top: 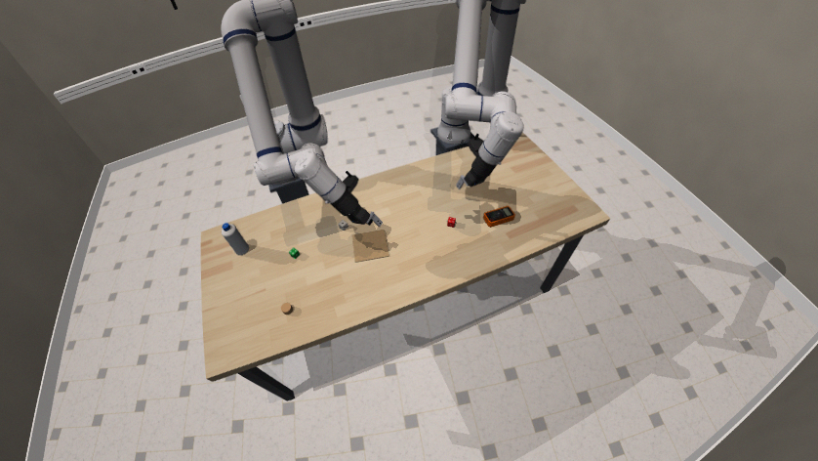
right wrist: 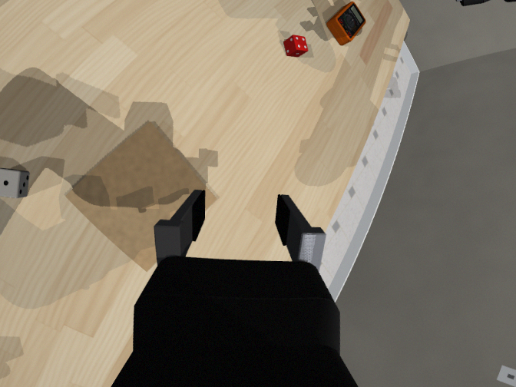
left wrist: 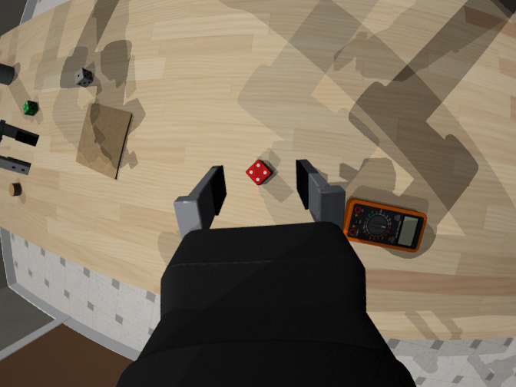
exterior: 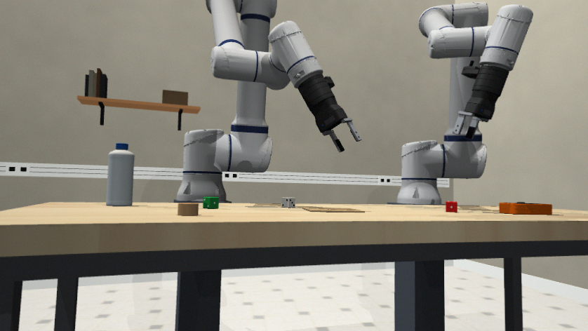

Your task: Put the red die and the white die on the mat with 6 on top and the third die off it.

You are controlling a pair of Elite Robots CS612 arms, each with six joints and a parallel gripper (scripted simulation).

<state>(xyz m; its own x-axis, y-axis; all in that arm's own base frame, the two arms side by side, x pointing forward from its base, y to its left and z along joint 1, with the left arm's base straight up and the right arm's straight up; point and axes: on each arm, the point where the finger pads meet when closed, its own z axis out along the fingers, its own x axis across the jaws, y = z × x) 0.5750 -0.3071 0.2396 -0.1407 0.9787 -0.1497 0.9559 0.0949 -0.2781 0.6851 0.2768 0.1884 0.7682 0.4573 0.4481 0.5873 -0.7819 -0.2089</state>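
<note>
The red die [top: 451,221] [exterior: 451,206] [left wrist: 259,172] [right wrist: 296,45] lies flat off the mat, four pips on top. The white die [top: 343,226] [exterior: 288,202] [left wrist: 84,77] [right wrist: 14,183] lies off the mat beside it; its top seems to show one pip. The green die [top: 293,252] [exterior: 210,203] [left wrist: 30,107] lies further off; its top is unclear. The brown mat [top: 366,255] [exterior: 337,210] [left wrist: 116,127] [right wrist: 145,150] is bare. My left gripper [top: 460,183] [exterior: 464,132] [left wrist: 260,177] is open, above table height near the red die. My right gripper [top: 375,220] [exterior: 349,144] [right wrist: 240,206] is open and empty above the mat area.
An orange multimeter [top: 499,216] [exterior: 525,208] [left wrist: 385,224] [right wrist: 346,23] lies near the red die. A grey bottle [top: 235,239] [exterior: 120,179] stands beyond the green die. A small brown cylinder [top: 286,309] [exterior: 187,209] [left wrist: 14,189] stands near the table's front edge.
</note>
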